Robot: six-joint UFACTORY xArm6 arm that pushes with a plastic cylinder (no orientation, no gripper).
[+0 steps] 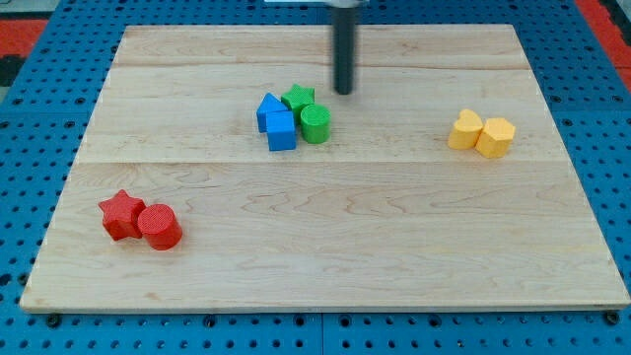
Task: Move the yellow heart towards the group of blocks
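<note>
Pale wooden surface [325, 237], made of jointed boards, resting on a blue perforated base [30, 118]. Near the view's top centre the dark rod [344, 49] descends from the upper edge; its lower end, the tip [344, 93], meets the surface just above and to the right of the central group of blocks, close to the green star [299, 98] but apart from it. The arm carries no hand, so nothing is spread, pressed together or pinching — the rod is bare.

Central group — four blocks packed together: the green star at the top, a green cylinder [315, 124] below it on the right, a blue block with a pointed top [268, 109] on the left, and a blue cube [282, 130] at the bottom, touching its neighbours.

Toward the view's right, well apart from the group and from the tip, lies the yellow heart [466, 129], with a second yellow block [496, 137], roughly hexagonal, touching its right side.

At the view's lower left sit a red star [121, 214] and a red cylinder [158, 226], in contact with each other and well apart from all other blocks.
</note>
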